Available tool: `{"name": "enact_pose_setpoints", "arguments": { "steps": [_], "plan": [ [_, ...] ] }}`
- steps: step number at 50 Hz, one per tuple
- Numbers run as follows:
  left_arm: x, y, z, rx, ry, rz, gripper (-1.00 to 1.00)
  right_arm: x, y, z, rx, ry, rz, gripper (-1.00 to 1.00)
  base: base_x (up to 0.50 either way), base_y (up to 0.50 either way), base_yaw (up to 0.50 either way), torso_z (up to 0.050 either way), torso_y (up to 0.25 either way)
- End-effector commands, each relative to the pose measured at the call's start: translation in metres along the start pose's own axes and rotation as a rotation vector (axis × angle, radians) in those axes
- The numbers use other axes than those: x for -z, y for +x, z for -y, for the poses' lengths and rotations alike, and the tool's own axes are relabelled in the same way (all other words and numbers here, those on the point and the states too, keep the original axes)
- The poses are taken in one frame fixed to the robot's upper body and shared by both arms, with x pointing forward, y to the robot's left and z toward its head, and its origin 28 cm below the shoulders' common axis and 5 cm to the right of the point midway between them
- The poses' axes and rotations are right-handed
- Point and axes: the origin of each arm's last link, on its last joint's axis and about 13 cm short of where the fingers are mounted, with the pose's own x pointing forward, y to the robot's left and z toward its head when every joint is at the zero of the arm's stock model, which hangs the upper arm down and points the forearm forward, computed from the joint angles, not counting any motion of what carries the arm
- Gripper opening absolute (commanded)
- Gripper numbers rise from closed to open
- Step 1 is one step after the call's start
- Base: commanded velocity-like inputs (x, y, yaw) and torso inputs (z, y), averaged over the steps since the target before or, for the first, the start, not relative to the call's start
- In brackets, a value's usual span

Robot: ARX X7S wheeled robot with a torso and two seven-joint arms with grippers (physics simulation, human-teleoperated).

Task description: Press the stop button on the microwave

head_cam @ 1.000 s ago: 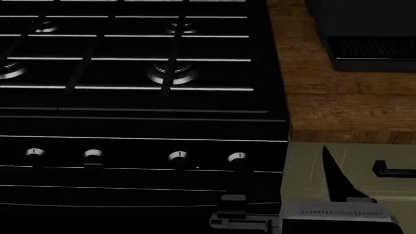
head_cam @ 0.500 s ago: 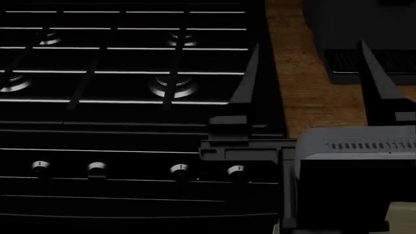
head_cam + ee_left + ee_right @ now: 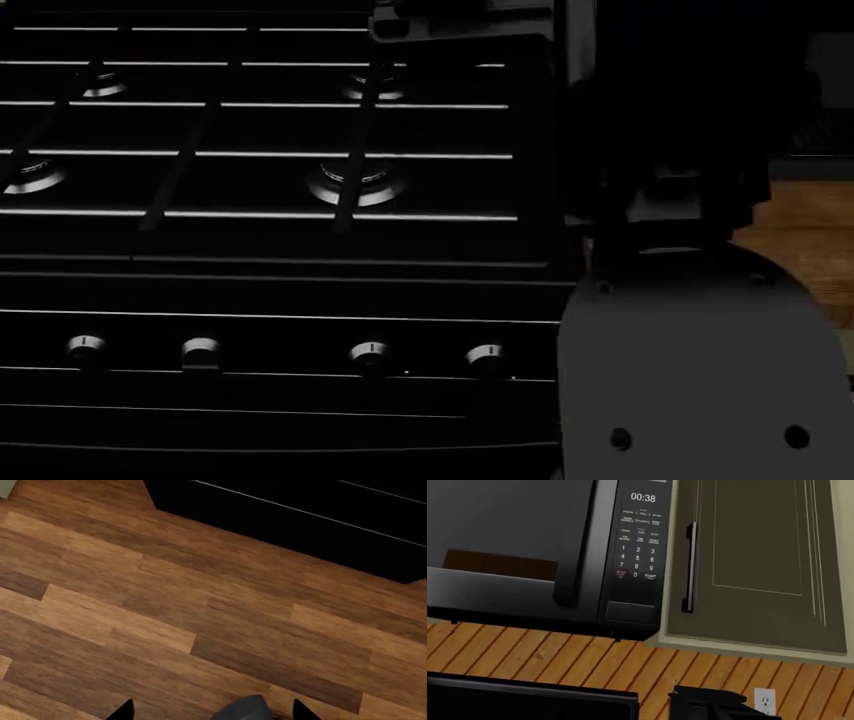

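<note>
The black microwave shows in the right wrist view, hung above a wood-plank wall. Its keypad reads 00:38, with the orange stop button at the keypad's lower left. My right arm is raised in the head view. Only the right gripper's finger carriage shows at the top edge, standing far out from the body, so the jaws are apart and the fingertips are out of view. My left gripper is open and empty over the wood floor, with two fingertips at the edge.
A black stove with burners and several knobs fills the head view, with a wooden counter on its right. An olive cabinet with a bar handle adjoins the microwave. A wall outlet and dark shapes sit below.
My right arm has risen from low in front of the stove knobs to above the cooktop. The open fingers have gone out of the head view's top.
</note>
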Motion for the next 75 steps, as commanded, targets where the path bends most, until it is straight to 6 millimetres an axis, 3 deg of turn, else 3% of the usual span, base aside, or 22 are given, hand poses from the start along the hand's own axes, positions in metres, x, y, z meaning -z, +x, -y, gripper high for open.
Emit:
{"name": "enact_pose_setpoints", "arguments": {
  "steps": [1,19,45,50,54,61,75],
  "plan": [
    [0.001,0.000,0.000,0.000,-0.001,-0.003,1.00,-0.019,0.054,-0.004,0.001,0.021,-0.049,1.00,0.00,0.00,0.00,0.050,0.121],
    [0.001,0.000,0.000,0.000,-0.001,-0.003,1.00,-0.049,0.124,-0.007,-0.021,0.053,-0.146,1.00,0.00,0.00,0.00,0.050,0.123],
    [0.001,0.000,0.000,0.000,-0.001,-0.003,1.00,-0.078,0.179,-0.004,0.069,0.043,-0.147,1.00,0.00,0.00,0.00,0.050,0.123],
    [0.001,0.000,0.000,0.000,-0.001,-0.003,1.00,-0.085,0.188,-0.002,0.071,0.040,-0.128,1.00,0.00,0.00,0.00,0.050,0.122],
    [0.001,0.000,0.000,0.000,-0.001,-0.003,1.00,-0.101,0.194,0.003,0.094,0.050,-0.110,1.00,0.00,0.00,0.00,0.050,0.123],
    [0.001,0.000,0.000,0.000,-0.001,-0.003,1.00,-0.134,0.186,0.000,0.079,0.038,-0.046,1.00,0.00,0.00,0.00,0.050,0.122],
    [0.001,0.000,0.000,0.000,-0.001,-0.003,1.00,-0.139,0.184,-0.003,0.035,0.072,-0.015,1.00,0.34,-0.06,0.00,0.050,0.122]
  ]
}}
